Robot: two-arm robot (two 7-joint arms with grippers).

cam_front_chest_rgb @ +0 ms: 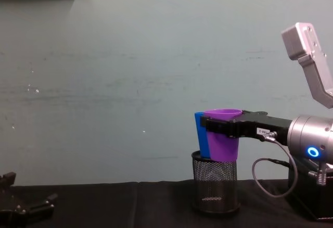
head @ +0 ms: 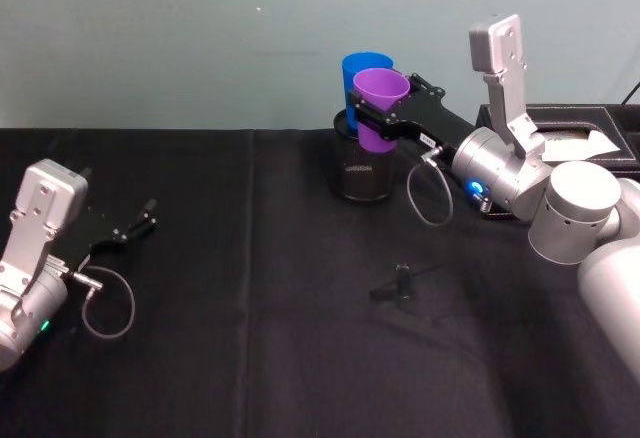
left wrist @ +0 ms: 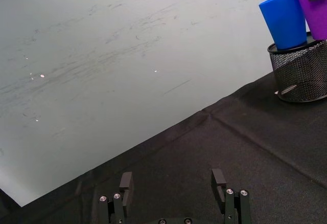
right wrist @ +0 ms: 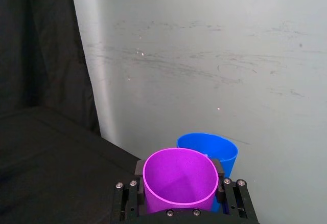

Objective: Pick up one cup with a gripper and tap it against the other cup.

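Nearest the robot, low at the left side of the black-draped tabletop, the left gripper sits parked with its fingers spread and nothing between them, pointing across the cloth toward the middle. Farther in and to the right of centre, a small dark object lies on the cloth; what it is cannot be made out. Beyond that, toward the back of the tabletop, a black mesh pen holder stands upright. The blue cup stands inside it, mouth up and leaning a little, most of its body rising above the mesh rim. The right gripper reaches in level from the right, its fingers pinching the purple cup on opposite sides just under the rim. That cup is held upright in the air, mouth up, its base down at the holder's rim and its side up against the blue cup, seemingly touching it. At the far right sits a black box, and a pale green wall closes off the back.
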